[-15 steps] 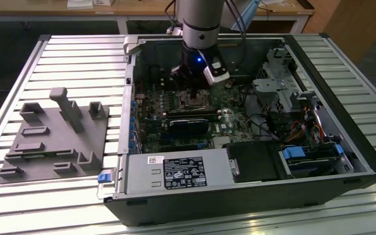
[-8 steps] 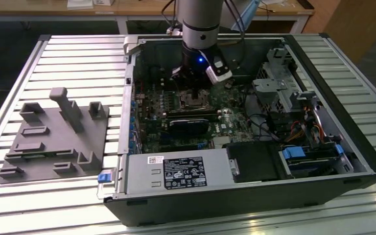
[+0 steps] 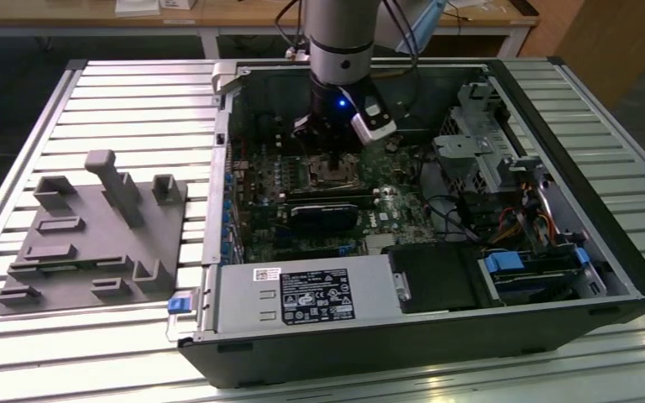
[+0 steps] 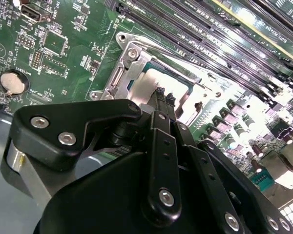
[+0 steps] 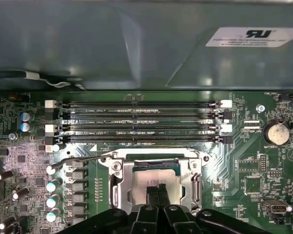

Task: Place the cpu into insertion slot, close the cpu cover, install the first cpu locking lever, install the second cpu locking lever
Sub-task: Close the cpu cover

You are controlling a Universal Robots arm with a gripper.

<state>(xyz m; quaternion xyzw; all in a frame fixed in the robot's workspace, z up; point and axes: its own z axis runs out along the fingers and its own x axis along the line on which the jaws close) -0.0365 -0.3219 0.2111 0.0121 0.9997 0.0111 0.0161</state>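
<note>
Exterior view: gripper (image 3: pixel 326 158) is down inside the open black computer case (image 3: pixel 412 353) on the slatted metal bench (image 3: pixel 132 101), over the green circuit board (image 3: pixel 395 210).

Second wrist view: black fingers (image 4: pixel 158 105) shut together, gripping nothing, tips at the small square silvery-faced cpu (image 4: pixel 149 84). The thin silvery frame cpu cover (image 4: pixel 129 63) looks down around it.

First wrist view: cpu seated in the dark square insertion slot (image 5: pixel 154 157). Thin wire locking lever (image 5: pixel 85 158) juts sideways, looks unlatched. Placement done, cover likely; levers left.
</note>
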